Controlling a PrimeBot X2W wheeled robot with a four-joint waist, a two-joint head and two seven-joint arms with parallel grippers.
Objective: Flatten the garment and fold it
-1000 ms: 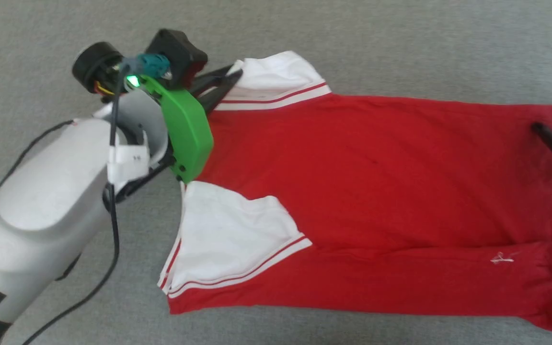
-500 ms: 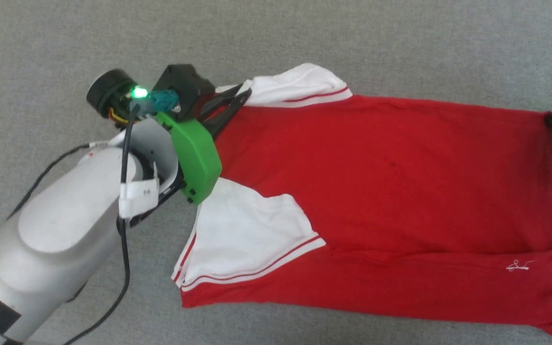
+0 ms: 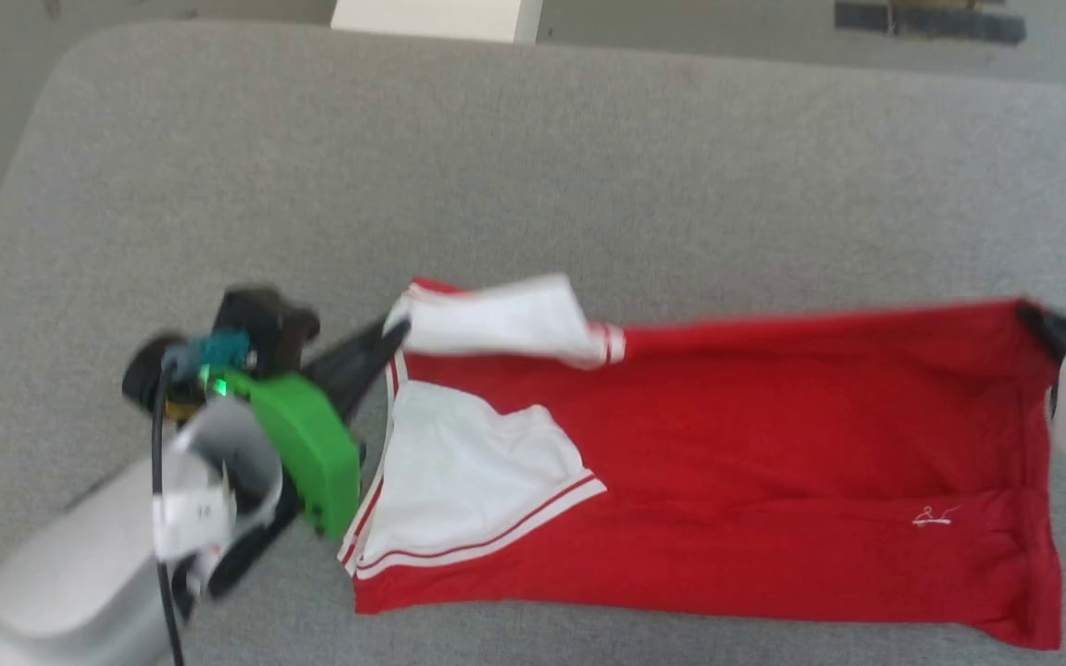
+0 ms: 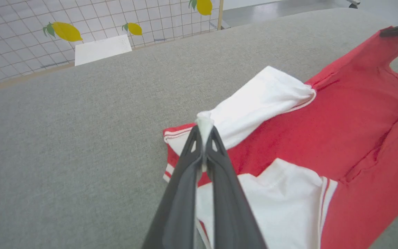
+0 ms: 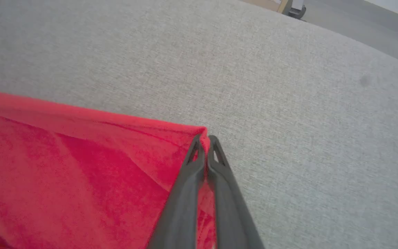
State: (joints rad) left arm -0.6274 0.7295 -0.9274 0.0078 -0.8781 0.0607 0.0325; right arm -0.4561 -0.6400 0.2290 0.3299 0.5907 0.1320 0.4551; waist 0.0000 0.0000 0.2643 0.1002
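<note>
Left end effector (image 4: pixel 205 129): you see it clenched on the red-and-white soft garment (image 3: pixel 727 435).
Right end effector (image 5: pixel 205 138): gripping its red corner.

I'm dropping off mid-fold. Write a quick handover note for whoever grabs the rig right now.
Left gripper: shut on the tip of the far white sleeve.
Right gripper: shut on the shirt's far hem corner.
Shirt: spread lengthwise on the grey table top, far edge lifted.
Done: flattened; near long edge looks folded in.
Left: carry the far edge over, then fold crosswise.
</note>
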